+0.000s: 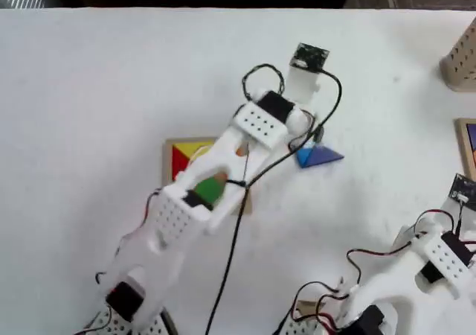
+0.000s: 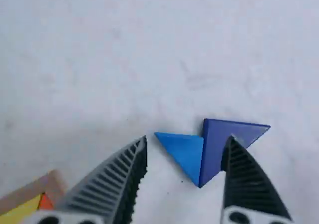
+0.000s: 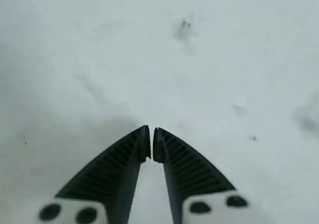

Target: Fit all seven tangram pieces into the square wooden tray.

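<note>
A: Tangram pieces (image 1: 182,164) are sitting in the wooden tray (image 1: 190,141); two are lying outside on the table (image 1: 89,89).
B: We are holding our left gripper (image 2: 187,143) gaping over the touching light blue triangle (image 2: 182,152) and dark blue triangle (image 2: 214,144); our right gripper (image 3: 151,137) is hanging clenched on nothing.

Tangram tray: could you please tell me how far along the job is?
Done: the red piece, yellow piece and green piece lie in the tray; the arm hides the rest. In hand: the left tool stands open over the light blue triangle and dark blue triangle on the table outside the tray. Left: both must go in. The right tool is shut.
</note>
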